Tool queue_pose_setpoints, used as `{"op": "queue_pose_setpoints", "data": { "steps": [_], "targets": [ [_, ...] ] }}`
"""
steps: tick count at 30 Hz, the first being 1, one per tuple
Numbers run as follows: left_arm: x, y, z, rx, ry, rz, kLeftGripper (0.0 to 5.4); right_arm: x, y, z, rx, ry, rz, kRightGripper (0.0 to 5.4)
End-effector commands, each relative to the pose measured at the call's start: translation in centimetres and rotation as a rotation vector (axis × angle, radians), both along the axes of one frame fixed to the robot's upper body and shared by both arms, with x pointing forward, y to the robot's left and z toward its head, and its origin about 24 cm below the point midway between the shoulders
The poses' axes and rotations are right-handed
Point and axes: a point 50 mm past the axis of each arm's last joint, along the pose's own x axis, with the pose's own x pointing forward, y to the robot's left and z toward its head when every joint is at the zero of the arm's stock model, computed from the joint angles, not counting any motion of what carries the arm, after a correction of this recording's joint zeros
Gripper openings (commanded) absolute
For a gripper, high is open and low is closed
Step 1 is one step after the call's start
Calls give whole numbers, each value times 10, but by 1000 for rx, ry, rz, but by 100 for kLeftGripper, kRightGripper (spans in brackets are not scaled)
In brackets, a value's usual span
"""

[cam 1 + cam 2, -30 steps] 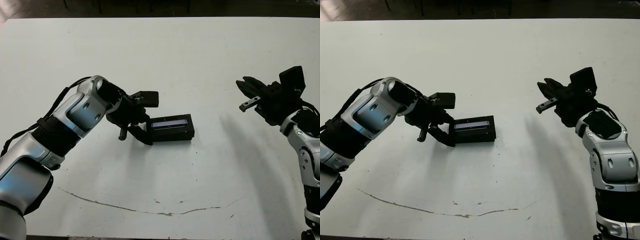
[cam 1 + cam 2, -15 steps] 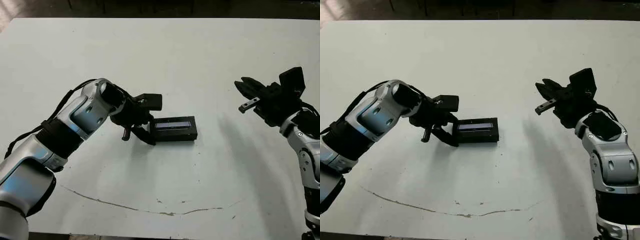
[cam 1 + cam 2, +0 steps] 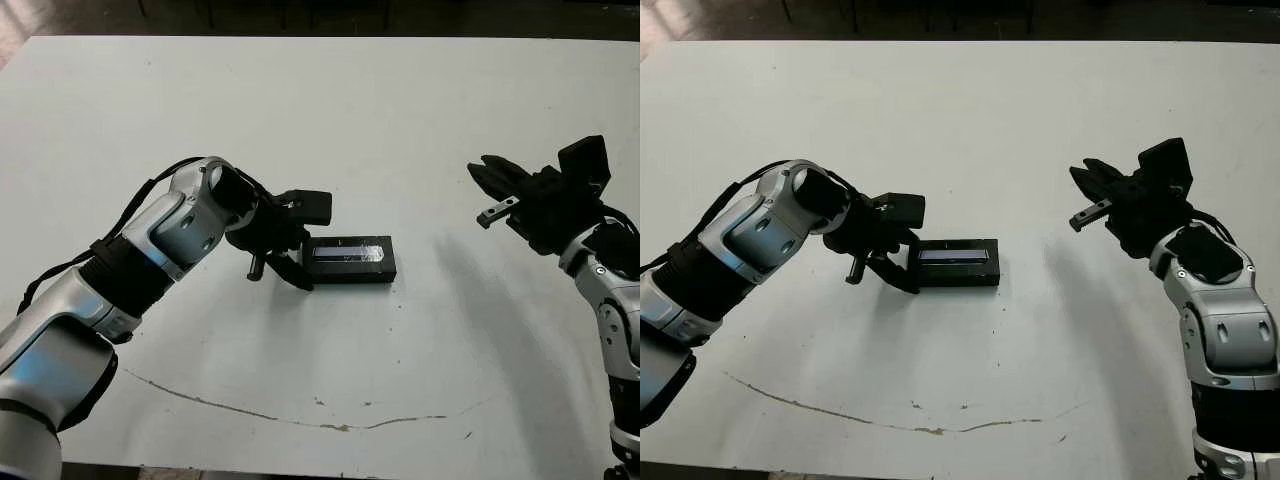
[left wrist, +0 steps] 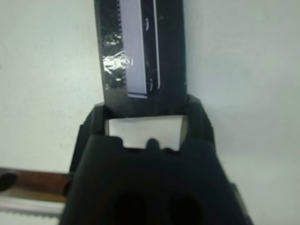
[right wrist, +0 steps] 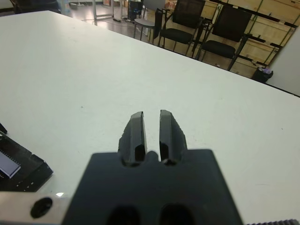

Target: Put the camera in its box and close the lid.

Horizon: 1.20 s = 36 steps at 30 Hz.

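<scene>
The lid, black with a glossy silvery-blue strip, lies flat on top of the box at the middle of the table. Only the box's black side wall shows. The camera is hidden. My left gripper is at the lid's left end. In the left wrist view the lid runs out from between its fingers, which close on that end. My right gripper hangs above the table far to the right, shut and holding nothing. Its fingers sit almost together.
A thin dark scratch curves across the white table near its front edge. Beyond the far edge, dark chairs and shelving show in the right wrist view.
The left gripper and the lidded box have moved right together, and the box has turned from slightly tilted to level. The right arm has barely moved.
</scene>
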Motion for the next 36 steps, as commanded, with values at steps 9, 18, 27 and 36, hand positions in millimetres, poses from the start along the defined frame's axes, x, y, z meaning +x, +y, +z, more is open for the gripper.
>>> {"op": "queue_pose_setpoints", "data": {
  "steps": [9, 18, 27, 36],
  "targets": [
    [-8, 10, -27, 106, 148, -46, 165, -3, -2, -7, -1, 30, 1, 0],
    [-6, 19, -25, 134, 138, -110, 363, -3, 0, -6, -9, 28, 2, 0],
    [-9, 60, -18, 188, 110, -36, 539, -2, 0, -7, 0, 31, 6, 0],
    [-4, 110, 7, 138, -238, 143, 529, 1, 1, -5, -35, 23, 6, 0]
  ]
}}
